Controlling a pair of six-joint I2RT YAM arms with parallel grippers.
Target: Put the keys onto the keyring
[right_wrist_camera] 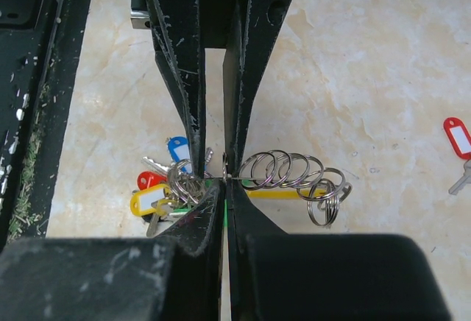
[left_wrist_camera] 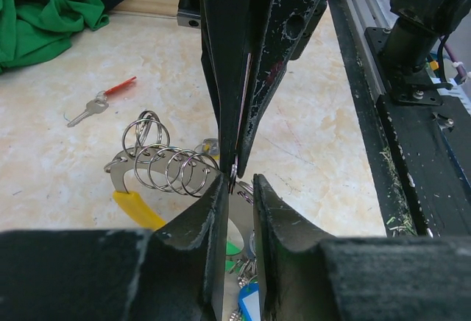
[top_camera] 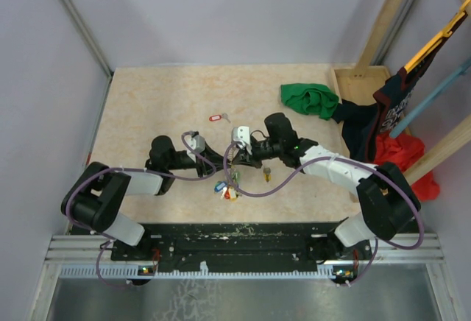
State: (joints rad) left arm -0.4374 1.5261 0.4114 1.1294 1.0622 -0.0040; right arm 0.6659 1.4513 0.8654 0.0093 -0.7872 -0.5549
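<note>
Marbled tabletop (top_camera: 147, 107), centre: right gripper (right_wrist_camera: 224, 185) pinched tight on keyring (right_wrist_camera: 180, 185) wire; left gripper (left_wrist_camera: 237, 185) opposite, jaws slightly apart astride same wire (not clamping). Loose key (top_camera: 267, 170) flat, nearer right arm.

Soft, even light from above, pale table (top_camera: 147, 115) bright and evenly lit, faint shadows beneath the arms (top_camera: 324, 166), overhead view slightly hazy, wrist views crisp on the glinting keyring (right_wrist_camera: 283, 168), nearest black fingers (left_wrist_camera: 206, 218) perhaps blurred.
</note>
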